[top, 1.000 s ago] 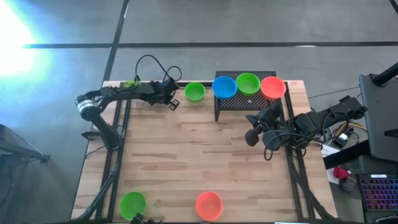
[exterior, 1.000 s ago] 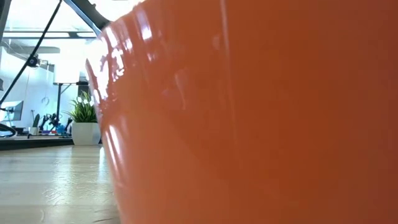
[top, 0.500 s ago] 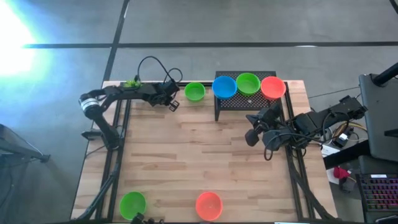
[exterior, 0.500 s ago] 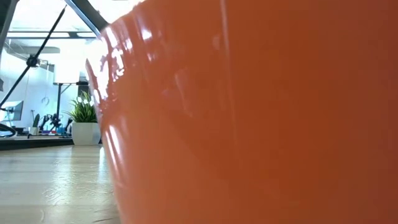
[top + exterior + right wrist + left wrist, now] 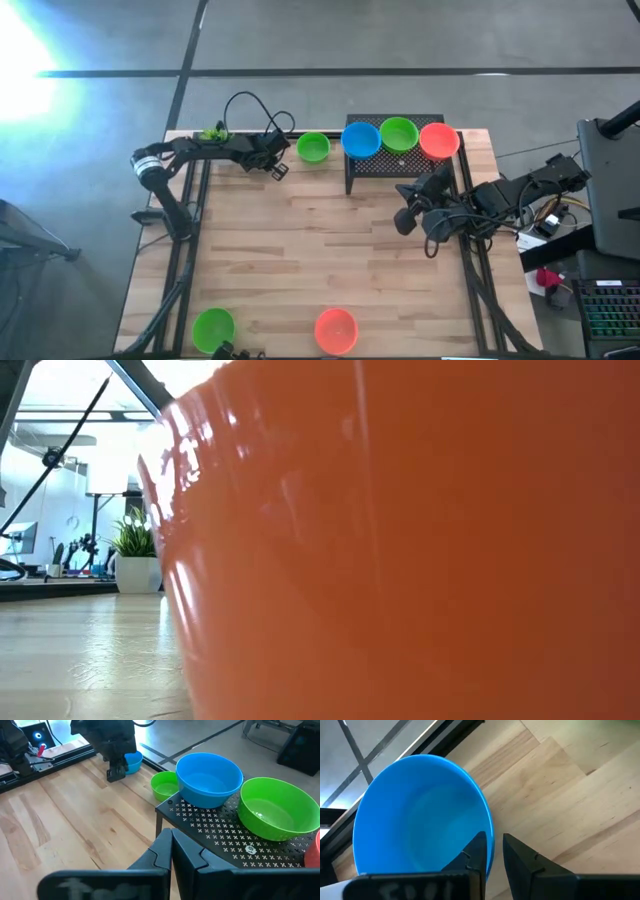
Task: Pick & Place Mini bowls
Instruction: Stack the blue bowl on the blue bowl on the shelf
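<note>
My left gripper (image 5: 492,852) is closing on the rim of a glossy blue plastic mini bowl (image 5: 420,815), upper left of centre overhead; so thin a hold could slip.

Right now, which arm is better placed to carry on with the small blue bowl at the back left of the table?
Left. Its hand is already closing on the blue bowl's rim, while the right hand waits, shut and empty, by the black rack.

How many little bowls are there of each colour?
Blue: 2 - rack blue bowl, blue bowl at left gripper jaws.
Green: 3 - rack green bowl, far green bowl, near green bowl.
Orange-red: 2 - rack red bowl, near orange-red bowl.
Total: 7
</note>
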Available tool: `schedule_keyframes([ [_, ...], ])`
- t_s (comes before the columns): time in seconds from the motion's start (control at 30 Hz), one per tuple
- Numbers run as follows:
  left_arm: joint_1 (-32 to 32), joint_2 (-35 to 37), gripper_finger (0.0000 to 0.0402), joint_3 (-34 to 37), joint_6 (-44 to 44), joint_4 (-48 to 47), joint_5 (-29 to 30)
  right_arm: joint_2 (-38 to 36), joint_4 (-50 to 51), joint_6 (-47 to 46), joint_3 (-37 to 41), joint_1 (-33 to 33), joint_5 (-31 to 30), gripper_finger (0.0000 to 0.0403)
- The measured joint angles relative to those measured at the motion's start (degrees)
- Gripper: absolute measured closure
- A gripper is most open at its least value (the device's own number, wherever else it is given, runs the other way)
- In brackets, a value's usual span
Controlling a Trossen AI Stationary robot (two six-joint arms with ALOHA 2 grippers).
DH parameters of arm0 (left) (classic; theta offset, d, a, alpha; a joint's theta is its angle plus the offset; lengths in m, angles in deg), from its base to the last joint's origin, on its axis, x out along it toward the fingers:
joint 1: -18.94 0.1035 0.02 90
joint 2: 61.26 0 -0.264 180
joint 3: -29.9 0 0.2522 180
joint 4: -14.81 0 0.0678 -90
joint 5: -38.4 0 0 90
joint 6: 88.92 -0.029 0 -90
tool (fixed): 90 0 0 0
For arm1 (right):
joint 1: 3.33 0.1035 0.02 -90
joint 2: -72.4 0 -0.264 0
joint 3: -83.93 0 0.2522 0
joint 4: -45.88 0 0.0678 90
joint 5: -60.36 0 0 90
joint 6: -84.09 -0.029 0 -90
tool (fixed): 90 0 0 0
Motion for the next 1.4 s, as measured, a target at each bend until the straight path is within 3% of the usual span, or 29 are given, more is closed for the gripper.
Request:
schedule_keyframes([
  [0.17,0.0,0.0,0.0394,0.0,-1.3,-0.03,-0.17,0.0,0.02,0.24,0.0,0.0,0.0,0.0394],
  [0.67,-3.44,3.97,0.04,-3.44,-2.11,-8.16,-1.75,0.0,0.02,1.97,0.01,0.0,0.0,0.0394],
  [1.07,-13.76,12.96,0.0401,-13.46,-1.48,-22.11,2.7,-0.02,0.04,3.69,0.02,0.0,0.04,0.0394],
  [1.4,-20.74,13.68,0.0401,-25.67,-5.23,-27.88,3.63,-0.11,0.04,3.56,0.02,0.0,0.07,0.0394],
])
